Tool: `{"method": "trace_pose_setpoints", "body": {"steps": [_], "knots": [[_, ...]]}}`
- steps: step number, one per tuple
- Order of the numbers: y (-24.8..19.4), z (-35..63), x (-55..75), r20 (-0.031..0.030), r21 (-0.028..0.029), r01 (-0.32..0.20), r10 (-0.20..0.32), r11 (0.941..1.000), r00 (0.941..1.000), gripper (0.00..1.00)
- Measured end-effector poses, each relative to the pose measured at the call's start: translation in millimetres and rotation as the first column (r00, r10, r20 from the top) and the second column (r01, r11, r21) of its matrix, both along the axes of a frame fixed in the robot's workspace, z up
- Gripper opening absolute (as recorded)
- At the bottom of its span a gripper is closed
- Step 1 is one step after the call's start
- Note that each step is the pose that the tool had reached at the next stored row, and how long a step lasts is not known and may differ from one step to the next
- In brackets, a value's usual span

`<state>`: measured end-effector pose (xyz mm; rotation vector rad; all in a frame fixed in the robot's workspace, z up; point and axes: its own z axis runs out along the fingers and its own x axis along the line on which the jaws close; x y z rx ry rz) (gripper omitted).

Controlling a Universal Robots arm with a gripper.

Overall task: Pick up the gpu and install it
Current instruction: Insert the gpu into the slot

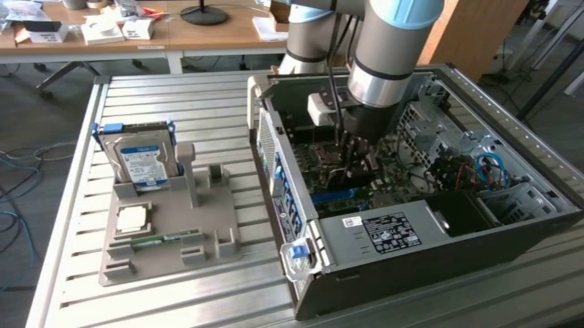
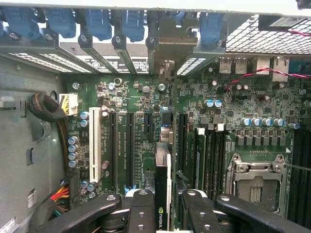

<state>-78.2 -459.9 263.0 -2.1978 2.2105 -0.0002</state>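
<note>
Gripper [image 2: 163,213] clamps the gpu [image 2: 162,170] edge-down inside the computer case [image 1: 411,270], its long axis parallel to the expansion slots [image 2: 130,150] beneath it.

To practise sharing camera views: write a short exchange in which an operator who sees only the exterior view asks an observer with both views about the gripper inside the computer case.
Operator: The gripper sits inside the case. Is it carrying anything?
Observer: Yes, its fingers clamp the gpu, which I see edge-on.
Operator: How does the gpu lie over the motherboard?
Observer: It runs parallel to the long black slots.
</note>
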Motion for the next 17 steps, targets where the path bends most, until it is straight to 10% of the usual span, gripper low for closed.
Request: {"method": "trace_pose_setpoints", "body": {"steps": [17], "knots": [[0.0,-2.3,-0.7,0.0021,0.0003,0.000,0.000,1.0000,1.0000,0.26]]}}
